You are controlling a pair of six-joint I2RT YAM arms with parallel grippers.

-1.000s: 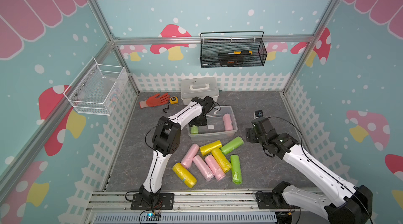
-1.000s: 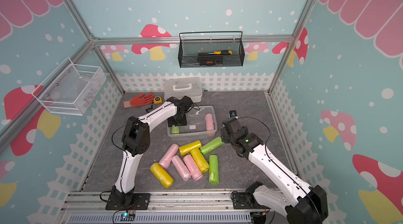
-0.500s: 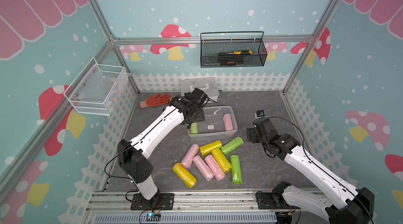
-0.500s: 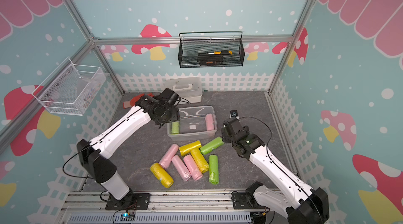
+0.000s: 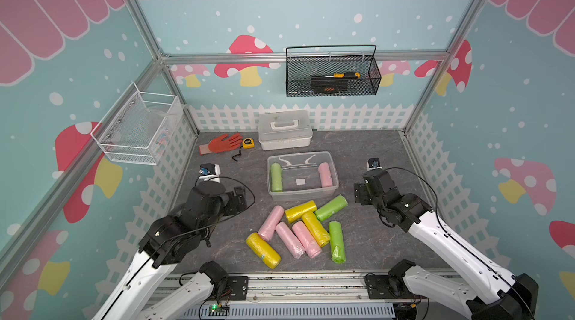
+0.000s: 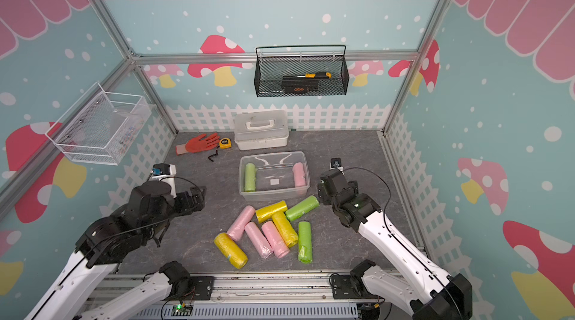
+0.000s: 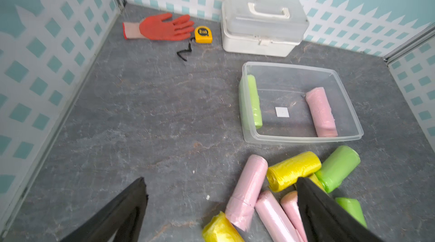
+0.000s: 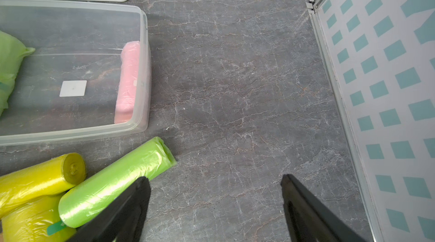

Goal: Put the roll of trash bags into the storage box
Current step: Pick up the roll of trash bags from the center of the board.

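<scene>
The clear storage box (image 5: 303, 194) stands mid-table and holds a green roll (image 5: 276, 177) at one end and a pink roll (image 5: 325, 174) at the other. Several more trash bag rolls, pink (image 5: 271, 223), yellow (image 5: 300, 211) and green (image 5: 331, 208), lie in a loose pile in front of it. My left gripper (image 5: 240, 199) hovers open over bare table, left of the pile, holding nothing; in its wrist view (image 7: 220, 182) the pile shows between and beyond the fingers. My right gripper (image 5: 358, 194) is open and empty, right of the box (image 8: 70, 135), beside a green roll (image 8: 117, 182).
A white case with a handle (image 5: 284, 128) sits behind the box. An orange glove (image 5: 222, 143), a yellow tape measure (image 5: 248, 143) and a black hex key (image 5: 237, 156) lie at the back left. A black mesh basket (image 5: 331, 75) and a white wire basket (image 5: 137, 128) hang on the walls.
My left arm has drawn back from the box toward the front left and its gripper has opened wide. The green roll stays in the box. The right arm has hardly moved.
</scene>
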